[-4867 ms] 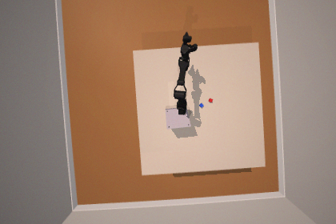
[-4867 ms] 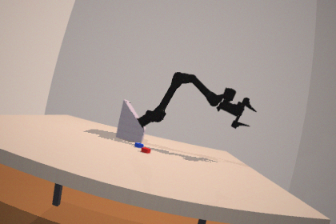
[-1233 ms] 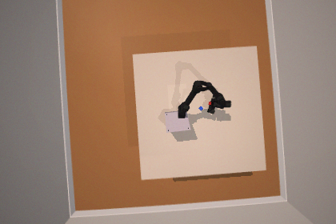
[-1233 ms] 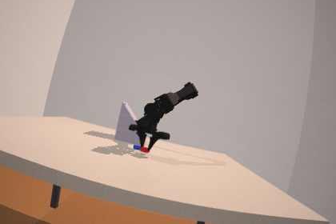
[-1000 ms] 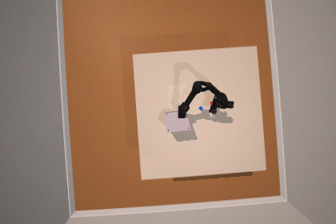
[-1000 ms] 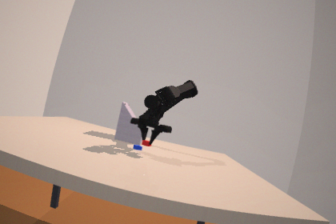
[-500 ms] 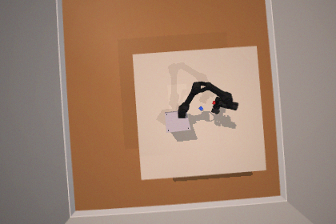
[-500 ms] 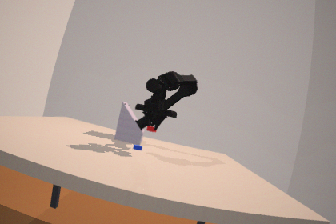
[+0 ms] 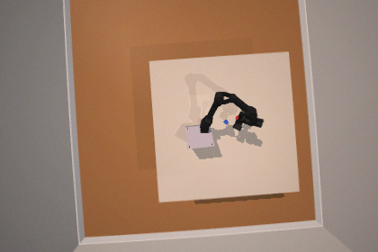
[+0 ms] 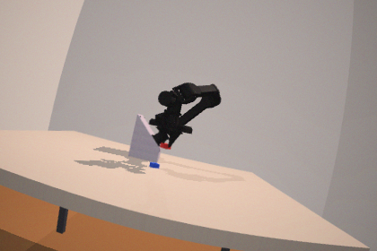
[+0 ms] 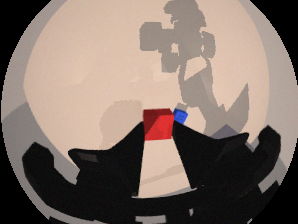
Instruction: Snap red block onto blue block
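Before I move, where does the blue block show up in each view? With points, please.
Top: the blue block (image 9: 226, 121) (image 10: 154, 165) (image 11: 180, 116) is right of center, just left of the red block.
Exterior: below center, lower than the red block.
Wrist: right of center, just right of the red block.
Shared landmark: the red block (image 9: 237, 118) (image 10: 165, 146) (image 11: 158, 125).
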`<state>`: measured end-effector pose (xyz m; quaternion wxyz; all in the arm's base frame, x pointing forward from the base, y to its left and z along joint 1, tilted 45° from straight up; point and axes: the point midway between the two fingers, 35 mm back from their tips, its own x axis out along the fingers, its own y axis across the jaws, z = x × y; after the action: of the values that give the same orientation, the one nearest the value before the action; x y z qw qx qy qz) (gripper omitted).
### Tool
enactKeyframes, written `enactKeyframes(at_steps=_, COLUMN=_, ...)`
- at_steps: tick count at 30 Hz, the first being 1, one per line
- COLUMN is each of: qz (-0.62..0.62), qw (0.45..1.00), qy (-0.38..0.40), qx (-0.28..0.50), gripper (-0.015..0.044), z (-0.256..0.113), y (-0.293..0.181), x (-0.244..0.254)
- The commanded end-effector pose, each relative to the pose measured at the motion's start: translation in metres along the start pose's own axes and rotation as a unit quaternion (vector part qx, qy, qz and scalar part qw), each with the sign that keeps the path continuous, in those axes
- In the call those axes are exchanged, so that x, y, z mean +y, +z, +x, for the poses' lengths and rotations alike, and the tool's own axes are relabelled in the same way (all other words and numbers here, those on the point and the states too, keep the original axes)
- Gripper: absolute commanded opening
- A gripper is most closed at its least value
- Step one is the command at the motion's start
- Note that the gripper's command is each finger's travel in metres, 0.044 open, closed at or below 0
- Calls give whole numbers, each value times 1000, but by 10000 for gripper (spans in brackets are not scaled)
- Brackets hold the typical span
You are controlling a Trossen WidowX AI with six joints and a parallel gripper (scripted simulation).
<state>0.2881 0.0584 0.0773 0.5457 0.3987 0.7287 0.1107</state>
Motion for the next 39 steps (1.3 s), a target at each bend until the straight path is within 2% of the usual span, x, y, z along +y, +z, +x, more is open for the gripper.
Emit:
enactKeyframes(at_steps=1, qz=28, qw=1000, qy=-2, qx=-2, gripper=0, z=6, y=-6, x=-13)
enactKeyframes(at_steps=20, qz=161, qw=987, qy=-2, qx=-1, gripper=0, z=40, y=-44, x=-65)
enactKeyframes(at_steps=39, qz=166, qw=986, qy=-2, qx=0, gripper=0, z=74, y=-46, x=-70)
